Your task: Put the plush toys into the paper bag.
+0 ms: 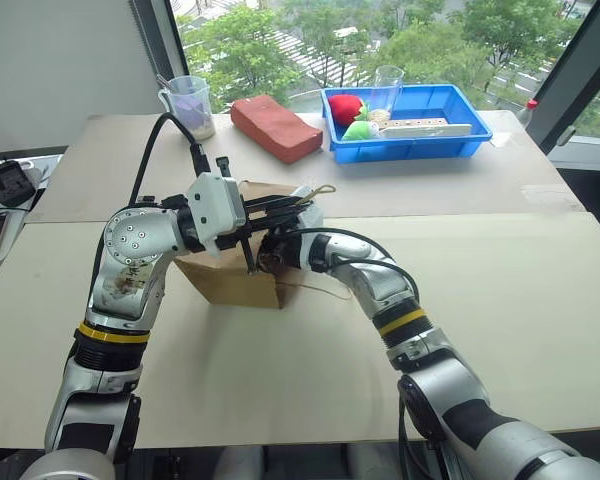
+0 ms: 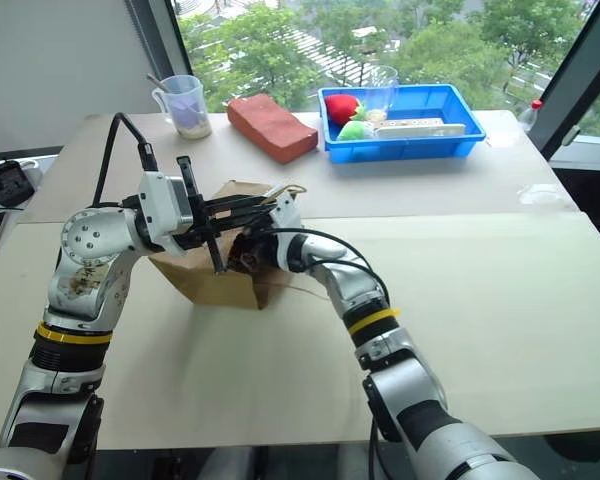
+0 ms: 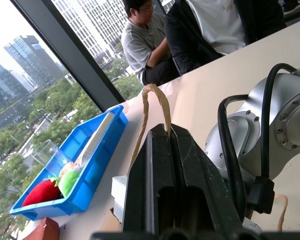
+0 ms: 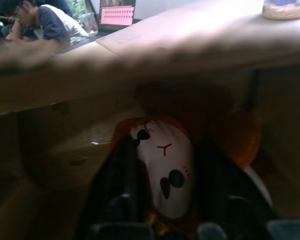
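Holding the paper bag (image 1: pixel 230 280) open by its cord handle (image 3: pixel 152 107), the left gripper (image 3: pixel 171 150) is clamped fully shut on that cord. At the bag's three o'clock side, the right gripper (image 4: pixel 165 200) reaches into the mouth with the brown plush toy (image 4: pixel 165 170) between its parted fingers (image 4: pixel 117 190); whether they grip it is unclear. Judged next: let go and pull out.

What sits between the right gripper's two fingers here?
The brown plush toy, pale face showing, sits between the right gripper's fingers at the paper bag's mouth, as the right wrist view shows.
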Available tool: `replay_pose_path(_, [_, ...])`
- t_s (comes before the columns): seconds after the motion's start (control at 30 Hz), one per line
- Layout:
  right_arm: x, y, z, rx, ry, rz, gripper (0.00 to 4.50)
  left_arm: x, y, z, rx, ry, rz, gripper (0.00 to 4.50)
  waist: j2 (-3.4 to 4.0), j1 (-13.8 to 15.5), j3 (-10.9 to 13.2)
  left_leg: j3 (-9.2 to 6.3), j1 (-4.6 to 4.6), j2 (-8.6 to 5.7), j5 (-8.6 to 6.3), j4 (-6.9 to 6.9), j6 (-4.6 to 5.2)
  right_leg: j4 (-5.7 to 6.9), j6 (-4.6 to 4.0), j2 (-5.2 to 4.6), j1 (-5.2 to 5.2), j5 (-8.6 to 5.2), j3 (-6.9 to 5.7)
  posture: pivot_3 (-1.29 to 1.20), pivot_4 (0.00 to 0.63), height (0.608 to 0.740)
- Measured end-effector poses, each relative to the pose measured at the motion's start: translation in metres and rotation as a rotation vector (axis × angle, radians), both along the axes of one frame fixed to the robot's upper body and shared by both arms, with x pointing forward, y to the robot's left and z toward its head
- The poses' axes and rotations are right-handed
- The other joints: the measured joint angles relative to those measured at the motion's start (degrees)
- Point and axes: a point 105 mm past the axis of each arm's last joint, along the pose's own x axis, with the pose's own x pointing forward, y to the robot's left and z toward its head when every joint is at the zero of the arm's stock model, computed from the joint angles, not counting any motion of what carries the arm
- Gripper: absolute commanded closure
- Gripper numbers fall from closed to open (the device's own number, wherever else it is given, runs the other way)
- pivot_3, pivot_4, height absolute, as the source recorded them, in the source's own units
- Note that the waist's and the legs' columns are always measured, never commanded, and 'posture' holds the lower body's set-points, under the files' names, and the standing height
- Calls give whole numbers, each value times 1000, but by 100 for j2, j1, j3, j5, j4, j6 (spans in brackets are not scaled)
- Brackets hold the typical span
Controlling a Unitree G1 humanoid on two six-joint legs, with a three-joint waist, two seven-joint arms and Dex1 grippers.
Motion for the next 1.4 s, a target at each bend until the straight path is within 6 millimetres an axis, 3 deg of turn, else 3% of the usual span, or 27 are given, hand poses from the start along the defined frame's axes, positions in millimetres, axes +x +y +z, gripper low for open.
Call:
replay_pose_path(0.17, [-7,-12,-3,-10,-7,27,38,0,0,0,0,0,1,4500,0,8,0,0,1,0,-14,0,25,3,0,0,2,0,0,0,150,740])
replay_pose_path(0.33, [-21,-42,6,-56,-24,51,38,4,3,0,-5,9,15,4500,0,25,0,-2,-2,0,-15,1,26,0,0,0,1,0,-1,0,150,740])
replay_pose_path(0.57, [-59,-81,6,-175,4,157,38,8,7,-1,-19,26,35,4500,-1,24,0,-1,-1,-1,-20,2,35,-5,0,0,6,0,-1,0,150,740])
replay_pose_path(0.73, [-73,-89,-13,-257,46,201,38,9,7,-1,-21,28,35,4500,-1,17,0,2,1,0,-20,3,35,-9,0,0,7,0,1,0,150,740])
replay_pose_path(0.87, [-70,-86,-31,-352,10,196,38,9,6,-1,-21,28,34,4500,-1,24,0,2,0,-1,-19,5,34,-10,0,0,6,0,1,0,150,740])
replay_pose_path(1.03, [-64,-91,-48,-391,22,167,1546,9,6,-1,-20,28,34,4500,-2,67,0,2,-4,-1,-18,5,32,-11,0,0,7,0,1,0,150,740])
replay_pose_path(1.3, [-56,-95,-44,-387,-41,113,4311,9,6,-1,-21,27,36,4500,-2,65,0,2,-3,-1,-18,5,32,-12,0,0,7,0,0,0,150,740])
replay_pose_path(1.4, [-52,-102,-30,-333,-70,55,4459,11,5,3,-24,27,39,4500,-3,97,1,1,-8,-1,-18,6,31,-11,0,0,5,0,0,0,150,740])
